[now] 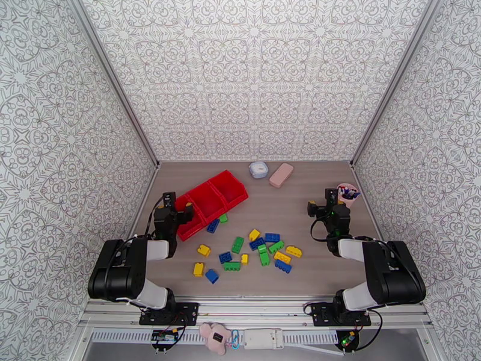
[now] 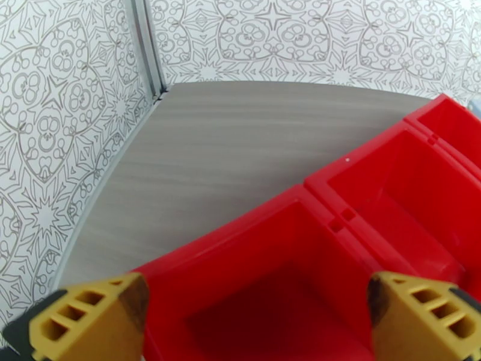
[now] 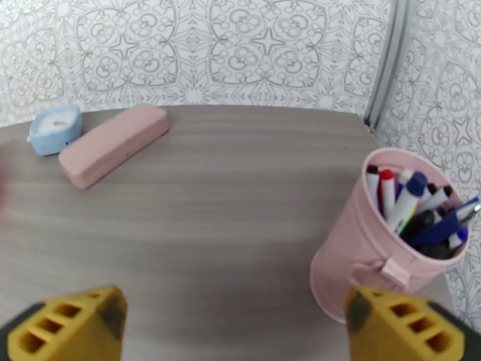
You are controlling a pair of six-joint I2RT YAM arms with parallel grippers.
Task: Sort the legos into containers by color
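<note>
Many bricks (image 1: pixel 252 251) in blue, green and yellow lie scattered near the middle of the table in the top view, two of them just beside the red tray (image 1: pixel 207 203) at far left. Its bins look empty, so sorting seems barely begun. In the left wrist view, the left gripper (image 2: pixel 252 296) hangs spread wide over the nearest bin, holding nothing. In the right wrist view, the right gripper (image 3: pixel 234 308), also apart and empty, faces a pink pen cup (image 3: pixel 355 266). Next, either one needs to reach a brick. No writing is legible.

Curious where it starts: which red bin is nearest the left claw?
The end bin, lower left in the overhead view; the open left claw hangs by it, while the middle bin and far bin lie beyond.
</note>
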